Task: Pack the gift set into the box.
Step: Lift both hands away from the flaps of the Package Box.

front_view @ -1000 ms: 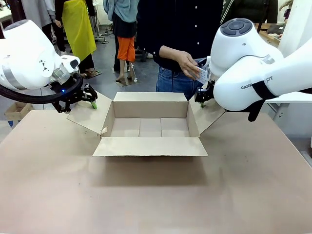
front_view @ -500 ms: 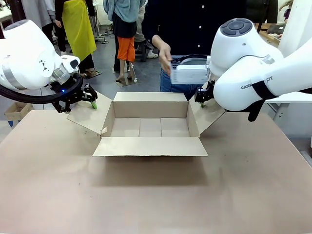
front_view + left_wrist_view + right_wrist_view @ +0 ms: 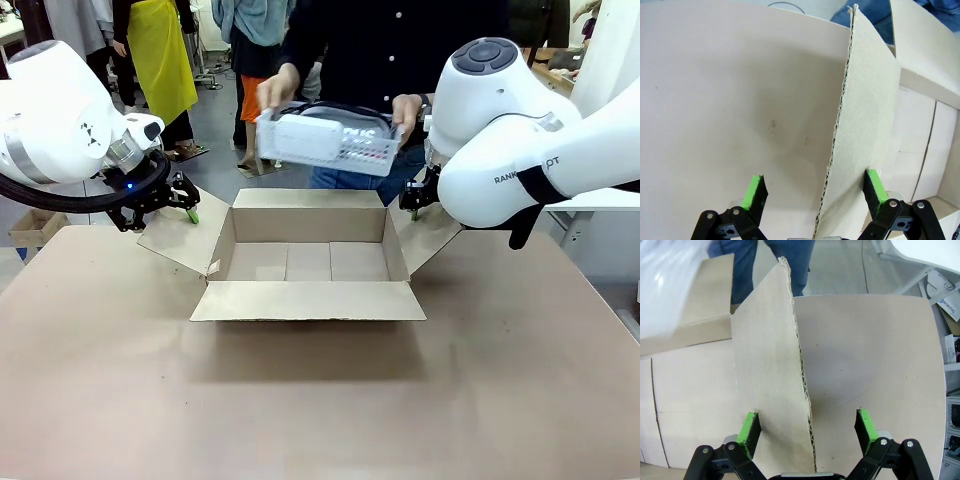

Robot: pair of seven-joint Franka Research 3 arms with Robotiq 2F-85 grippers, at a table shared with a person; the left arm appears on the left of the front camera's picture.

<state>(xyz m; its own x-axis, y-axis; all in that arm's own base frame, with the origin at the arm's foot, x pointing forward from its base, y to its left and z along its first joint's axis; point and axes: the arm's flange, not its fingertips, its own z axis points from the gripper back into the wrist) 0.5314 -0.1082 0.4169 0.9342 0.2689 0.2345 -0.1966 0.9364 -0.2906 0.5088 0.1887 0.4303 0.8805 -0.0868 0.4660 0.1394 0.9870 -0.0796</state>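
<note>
The box point(image 3: 308, 262) stands open in the middle of the table, its four flaps folded outward and its inside bare. A person across the table holds the gift set point(image 3: 325, 143), a pale perforated tray with a black strap, in both hands above the box's far edge. My left gripper point(image 3: 168, 197) is open astride the box's left flap point(image 3: 860, 115), one green pad point(image 3: 754, 192) on each side. My right gripper point(image 3: 415, 199) is open astride the right flap point(image 3: 767, 365) in the same way, its pads point(image 3: 864, 424) standing wide of the cardboard.
The brown tabletop point(image 3: 320, 400) spreads wide in front of the box. The person point(image 3: 390, 50) stands close behind the far flap. Other people stand farther back at the left. My right arm's large white body point(image 3: 520, 140) hangs over the table's right rear.
The person has swung the gift set from beside my right arm leftward to above the box's far edge and now holds it with both hands. Both arms are still.
</note>
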